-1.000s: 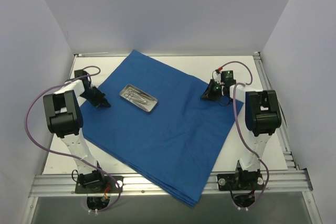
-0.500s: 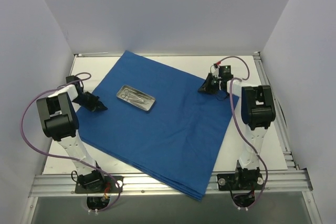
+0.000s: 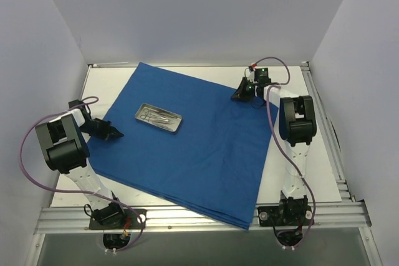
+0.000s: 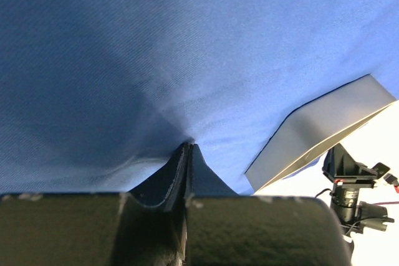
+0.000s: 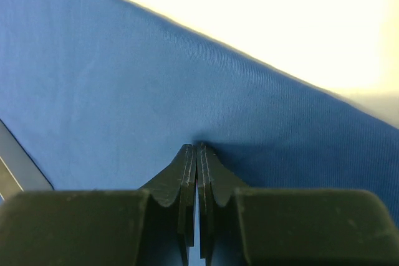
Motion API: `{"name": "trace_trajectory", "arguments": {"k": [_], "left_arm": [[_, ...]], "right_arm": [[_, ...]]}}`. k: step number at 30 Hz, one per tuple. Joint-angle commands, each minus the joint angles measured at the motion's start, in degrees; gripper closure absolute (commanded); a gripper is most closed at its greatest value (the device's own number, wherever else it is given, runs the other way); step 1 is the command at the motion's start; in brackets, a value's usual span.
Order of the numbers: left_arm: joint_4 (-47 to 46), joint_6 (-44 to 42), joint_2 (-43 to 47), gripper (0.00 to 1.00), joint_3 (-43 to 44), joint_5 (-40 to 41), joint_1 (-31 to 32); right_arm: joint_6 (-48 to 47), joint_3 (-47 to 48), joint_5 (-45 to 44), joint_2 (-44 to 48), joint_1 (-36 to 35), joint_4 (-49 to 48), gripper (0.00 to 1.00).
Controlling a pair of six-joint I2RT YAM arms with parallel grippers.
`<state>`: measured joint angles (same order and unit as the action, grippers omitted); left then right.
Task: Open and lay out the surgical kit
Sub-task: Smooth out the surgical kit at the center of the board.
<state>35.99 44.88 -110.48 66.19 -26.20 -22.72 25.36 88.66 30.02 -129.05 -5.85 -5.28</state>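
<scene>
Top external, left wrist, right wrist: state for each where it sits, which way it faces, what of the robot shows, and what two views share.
Top external: above and behind the robot, facing down over the blue cloth and metal tray; the left arm and right arm show whole.
Left wrist: on the left arm, facing along the left gripper, shut on the blue cloth.
Right wrist: on the right arm, facing along the right gripper, shut on the blue cloth.
Shared: both wrist views show the same blue cloth pinched.

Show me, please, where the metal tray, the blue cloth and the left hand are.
metal tray (image 3: 156, 125): top view, on its near rim.
blue cloth (image 3: 206, 154): top view, on its bare middle.
left hand (image 4: 189, 149): left wrist view, at the shut fingertips pinching the cloth.
</scene>
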Motion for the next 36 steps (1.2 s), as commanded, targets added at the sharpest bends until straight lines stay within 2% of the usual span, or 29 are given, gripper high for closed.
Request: {"name": "trace_trajectory", "arguments": {"k": [1,3,5,8,11,13,15,18,20,22,23,25,30,36], "left_arm": [[2.6,-2.6,-2.1,0.98,-3.7,14.8,-1.3],[2.2,-3.6,-1.5,0.98,-3.4,13.4,-1.2],[1.5,-6.5,-0.3,0.98,-1.8,11.3,-1.2],[1.1,-8.8,7.1,0.98,0.2,12.1,-0.9],[1.5,-9.4,10.5,0.98,2.3,15.1,0.8],[0.8,-8.9,12.5,0.98,2.8,16.2,2.6],[-1.4,-8.5,13.8,0.97,3.0,15.7,3.7],[-3.5,-8.7,12.6,0.94,4.8,13.7,6.2],[-5.3,-8.6,8.6,0.94,5.7,8.4,7.2],[-4.6,-8.1,5.2,0.98,8.3,5.1,7.7],[-4.6,-8.1,2.3,0.98,8.9,3.6,8.2],[-5.0,-8.3,0.4,0.98,9.6,2.8,8.6],[-5.7,-8.1,-2.5,0.98,8.7,3.2,8.6],[-5.8,-7.3,-4.7,0.98,7.8,3.6,8.6]], "right_arm": [[-3.9,0.9,-9.7,-8.2,-1.2,9.9,1.0],[-4.6,5.0,-9.5,-9.9,-2.0,12.0,1.0],[-5.4,5.1,-10.2,-8.4,-2.4,11.5,1.0],[-6.5,3.8,-12.4,-3.1,-2.9,10.2,1.0],[-7.6,4.1,-12.6,2.4,-3.0,11.3,0.96],[-8.0,3.5,-12.6,7.0,-4.0,12.1,0.92],[-8.3,2.4,-12.3,11.6,-5.2,12.9,0.82],[-8.6,-2.2,-8.9,15.7,-8.8,12.4,0.77],[-7.5,-7.8,-2.6,16.9,-10.8,9.9,0.8],[-6.0,-12.3,5.3,17.3,-11.9,2.5,0.87],[-4.4,-14.9,13.2,16.7,-13.1,0.3,1.0],[-3.2,-16.7,17.6,15.2,-15.0,-4.3,1.0],[-3.8,-18.4,19.3,12.1,-23.4,-6.0,1.0],[-1.3,-24.8,19.1,9.8,-26.9,-12.4,1.0]]}}
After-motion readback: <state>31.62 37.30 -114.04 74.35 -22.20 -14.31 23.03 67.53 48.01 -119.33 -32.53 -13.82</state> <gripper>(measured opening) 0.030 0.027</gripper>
